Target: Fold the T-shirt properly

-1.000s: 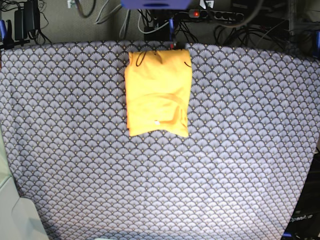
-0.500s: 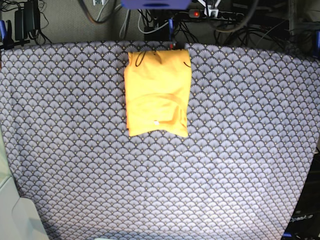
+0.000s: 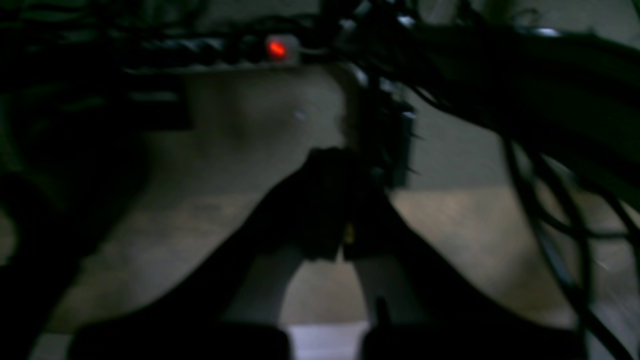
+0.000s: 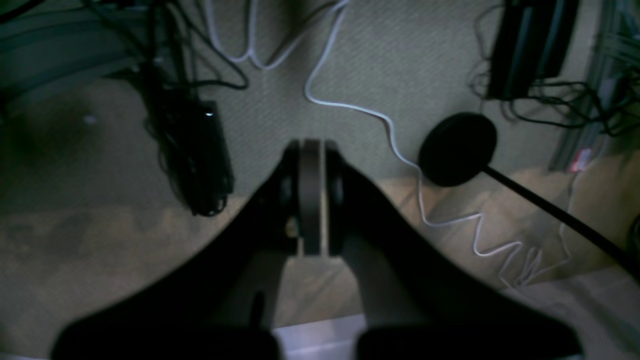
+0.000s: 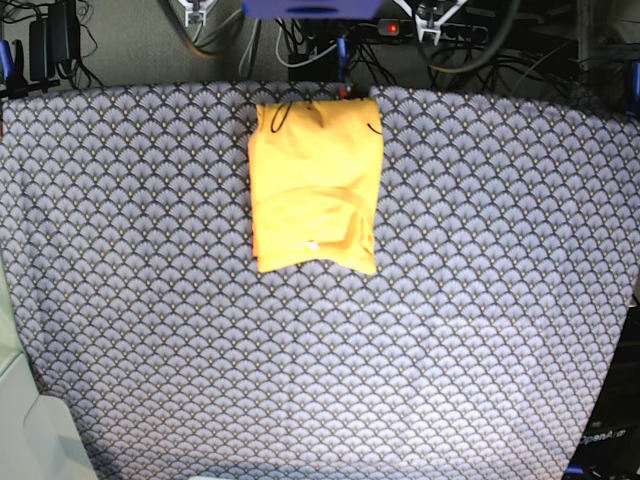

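Yellow T-shirt (image 5: 315, 185) lies folded into compact rectangle near desk (image 5: 480, 300) far edge. Left hand (image 3: 345, 240) and right hand (image 4: 312, 200) both closed, empty, parked off desk; folding looks done.

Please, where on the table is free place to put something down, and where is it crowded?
The patterned tablecloth is bare left, right and in front of the T-shirt, out to the table edges. It is crowded only at the far edge, where the shirt lies against the cables behind the table.
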